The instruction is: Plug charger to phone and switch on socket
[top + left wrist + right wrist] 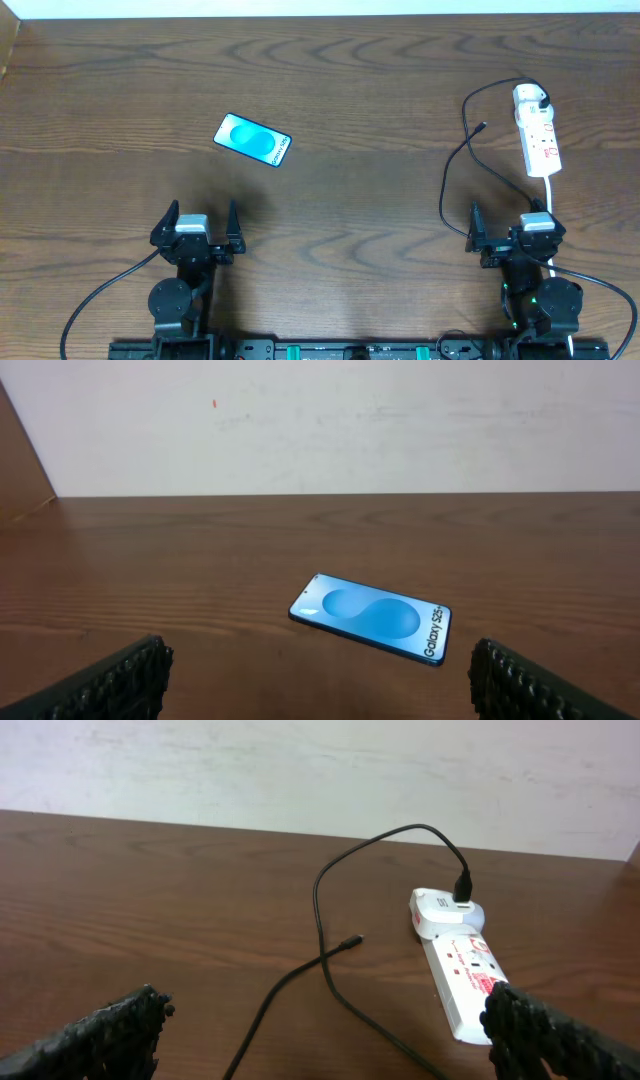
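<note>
The phone (pixel 252 140) lies flat, left of the table's middle, with its cyan screen up; in the left wrist view the phone (pixel 372 617) is just ahead of the fingers. My left gripper (pixel 203 212) (pixel 320 660) stands open and empty behind it. The white socket (pixel 538 135) (pixel 462 970) lies at the right, with the charger's white adapter (pixel 530 97) (pixel 445 910) plugged into its far end. The thin black charger cable (pixel 450 180) (pixel 320 910) loops left, and its plug tip (pixel 484 126) (pixel 352 941) lies loose on the wood. My right gripper (pixel 508 212) (pixel 325 1010) is open and empty, near the socket's near end.
The socket's white cord (pixel 551 195) runs back past my right arm. A pale wall (pixel 320 420) rises behind the table's far edge. Thicker black robot cables (pixel 100 295) trail near both arm bases.
</note>
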